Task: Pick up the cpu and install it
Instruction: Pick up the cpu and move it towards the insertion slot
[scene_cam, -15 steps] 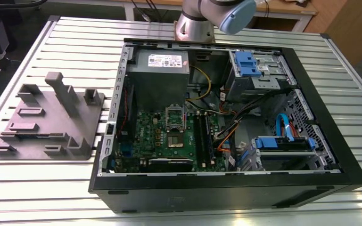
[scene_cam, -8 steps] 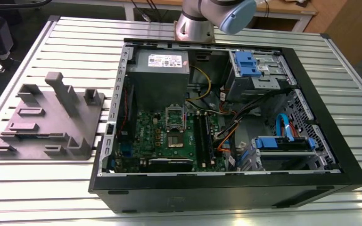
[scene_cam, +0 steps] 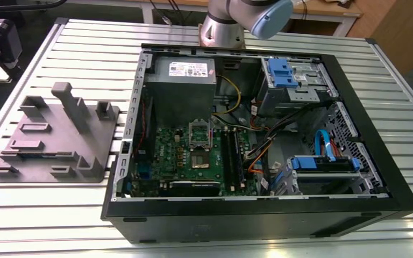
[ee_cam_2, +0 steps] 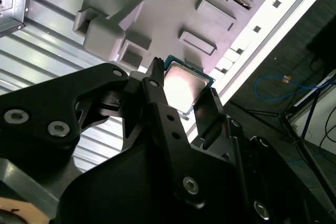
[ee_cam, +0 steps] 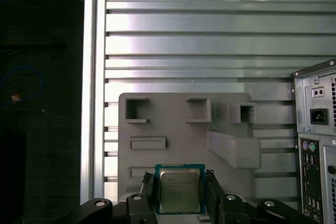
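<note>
We see the small flat square cpu with its silvery-grey metal top (ee_cam: 179, 191) (ee_cam_2: 184, 88) pinched edge to edge between the black fingers (ee_cam: 212, 190) (ee_cam_2: 157, 95) of the gripper (ee_cam: 179, 178) (ee_cam_2: 184, 81) in both wrist views. It looks large against the grey plastic fixture block (ee_cam: 178, 124) on the slatted metal table (ee_cam: 199, 40) below, so we judge it lifted clear. We take the pick-up as done. Seating the chip on the green motherboard (scene_cam: 174, 153) inside the open black computer case (scene_cam: 400, 193) is not yet done.
</note>
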Robot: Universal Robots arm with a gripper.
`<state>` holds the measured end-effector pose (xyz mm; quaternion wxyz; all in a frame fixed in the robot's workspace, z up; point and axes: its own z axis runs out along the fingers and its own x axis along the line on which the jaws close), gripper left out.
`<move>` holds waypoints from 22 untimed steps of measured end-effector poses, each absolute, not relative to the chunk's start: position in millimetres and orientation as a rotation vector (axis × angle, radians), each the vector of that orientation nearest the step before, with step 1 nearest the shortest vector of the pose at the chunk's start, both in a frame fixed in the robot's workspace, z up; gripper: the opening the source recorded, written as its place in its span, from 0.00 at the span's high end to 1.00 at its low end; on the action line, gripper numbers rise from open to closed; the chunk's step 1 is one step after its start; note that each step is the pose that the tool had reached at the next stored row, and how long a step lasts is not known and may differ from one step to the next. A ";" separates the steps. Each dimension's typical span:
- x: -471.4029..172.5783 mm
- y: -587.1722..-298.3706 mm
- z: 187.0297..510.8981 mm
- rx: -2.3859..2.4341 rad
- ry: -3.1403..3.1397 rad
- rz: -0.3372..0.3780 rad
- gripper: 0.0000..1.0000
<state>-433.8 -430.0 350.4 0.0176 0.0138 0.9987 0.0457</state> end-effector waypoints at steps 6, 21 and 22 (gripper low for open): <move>-423.6 -430.0 350.4 0.043 3.103 0.142 0.53; -394.7 -430.0 350.4 0.043 3.105 0.142 0.53; -391.9 -430.0 350.3 0.043 3.106 0.142 0.53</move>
